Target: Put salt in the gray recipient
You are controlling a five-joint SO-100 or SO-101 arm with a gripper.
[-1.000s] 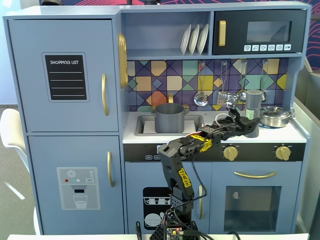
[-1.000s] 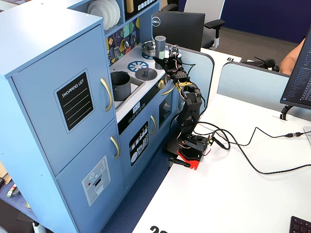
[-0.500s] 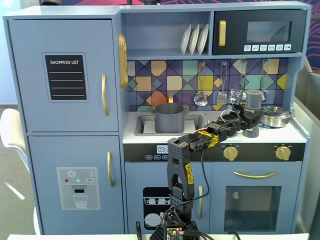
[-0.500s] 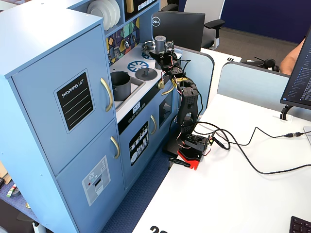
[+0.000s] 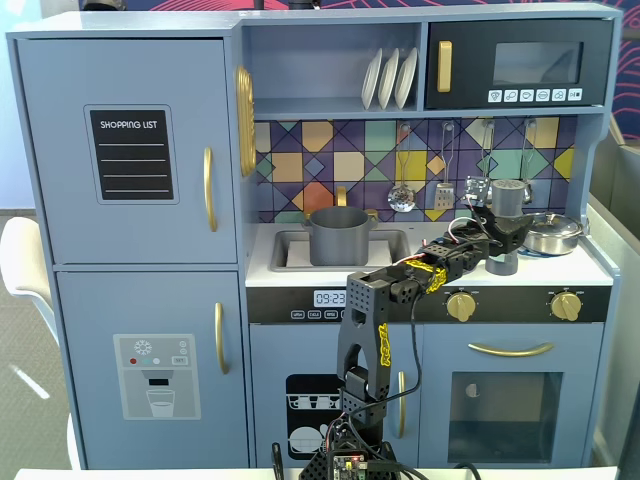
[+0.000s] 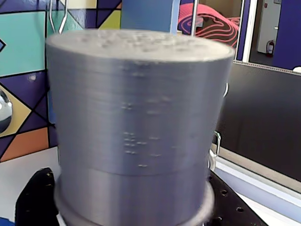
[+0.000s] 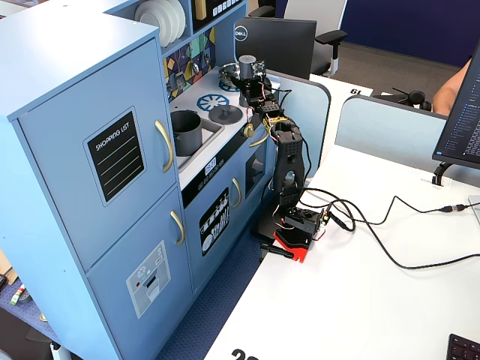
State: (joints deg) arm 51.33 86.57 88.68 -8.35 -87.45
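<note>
Filling the wrist view, the tall dark gray cylindrical salt shaker [image 6: 136, 122] stands upright in the black hand [image 5: 503, 236], which is closed around it above the white stove surface [image 5: 570, 268] at right. Left of it, the matte gray cylindrical pot [image 5: 338, 236] sits in the sink; a shiny silver pan [image 5: 553, 233] lies just right of the hand.

the slim black plastic robot arm [image 5: 372, 330] is built of blocky, boxy segments, with strips of yellow-and-black patterned tape wrapped on the upright link and near the wrist. thin red, white and dark wires loop along its joints. its base [image 7: 298, 223] carries a red plate and an exposed circuit board, with black cables trailing away. a black perforated part shows in the wrist view.
</note>
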